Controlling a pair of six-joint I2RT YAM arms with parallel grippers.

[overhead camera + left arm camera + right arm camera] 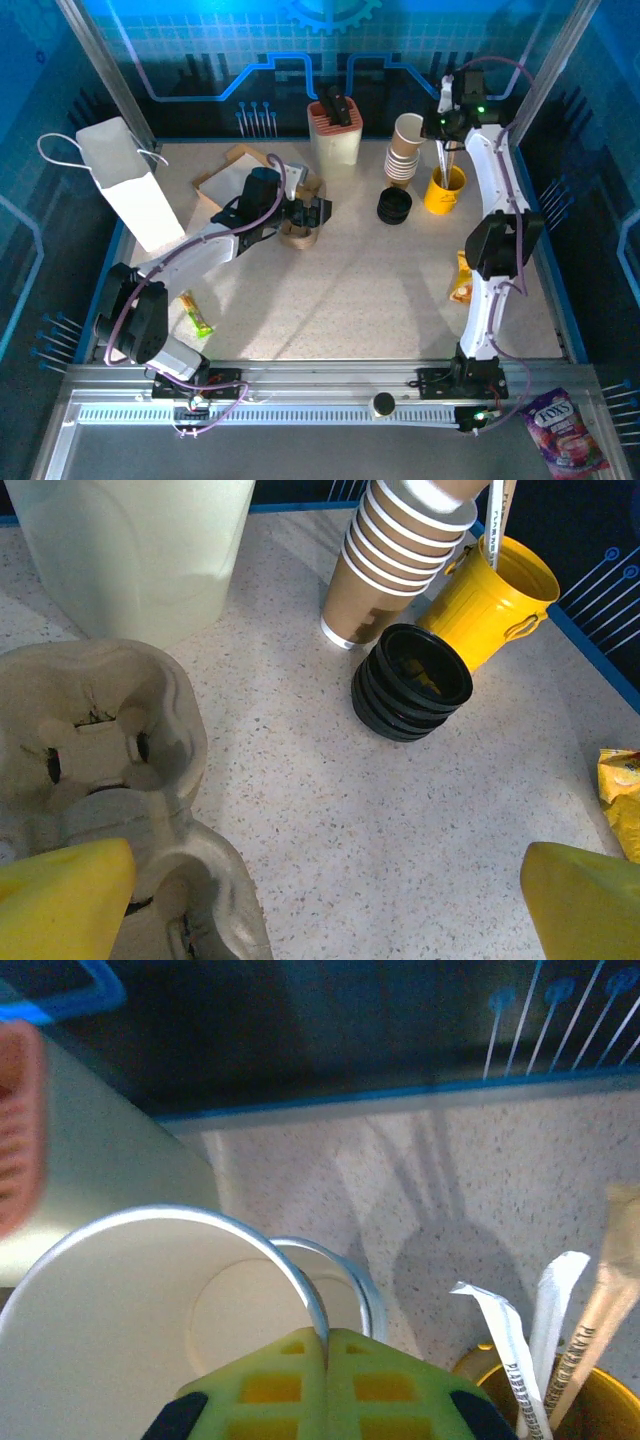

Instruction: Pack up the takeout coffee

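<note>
Now the right pincer [325, 1360] pinches the top tan paper cup [120, 1300] beside the yellow metal pail [445, 190]; next, set it down. The left pincer [320, 900] is open.

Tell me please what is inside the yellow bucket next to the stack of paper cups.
A few paper-wrapped sticks, straws or stirrers, stand in the yellow bucket and rise above its rim. Their lower ends and the bucket's bottom are covered by its wall.
</note>
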